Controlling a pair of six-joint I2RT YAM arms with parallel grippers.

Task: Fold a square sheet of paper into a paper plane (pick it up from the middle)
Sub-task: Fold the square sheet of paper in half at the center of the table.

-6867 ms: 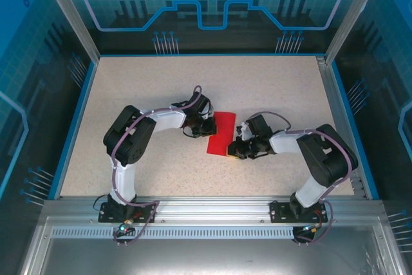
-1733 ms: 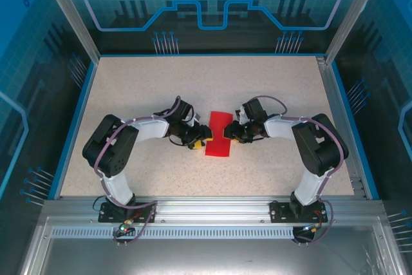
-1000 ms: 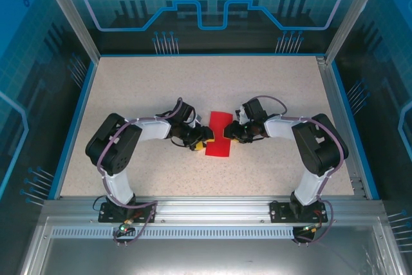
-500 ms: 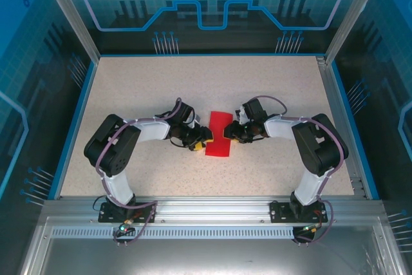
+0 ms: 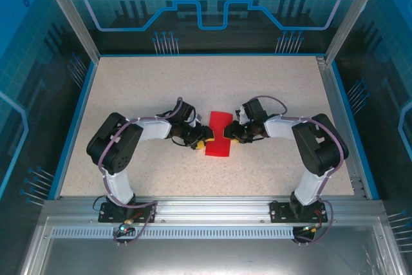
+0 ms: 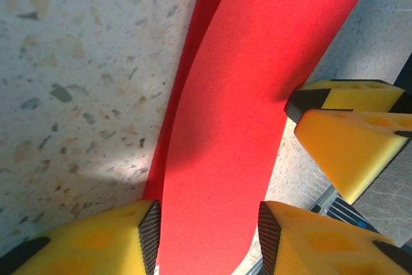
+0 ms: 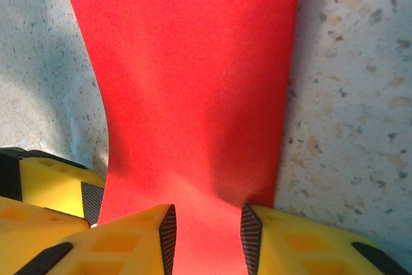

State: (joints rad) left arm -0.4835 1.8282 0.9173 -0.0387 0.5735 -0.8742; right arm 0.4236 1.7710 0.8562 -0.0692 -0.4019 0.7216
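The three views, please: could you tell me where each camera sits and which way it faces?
Top external: above and behind the bases, looking down on the table; both arms show, with the left gripper and right gripper flanking the red paper.
Left wrist: on the left arm's wrist, looking past its own fingers onto the paper.
Right wrist: on the right arm's wrist, looking past its own fingers onto the paper.
Shared: both wrist views show the paper and the opposite gripper's yellow fingers.

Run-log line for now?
square sheet of paper: narrow strip on table | left gripper: at its left edge | right gripper: at right edge | grips: unclear
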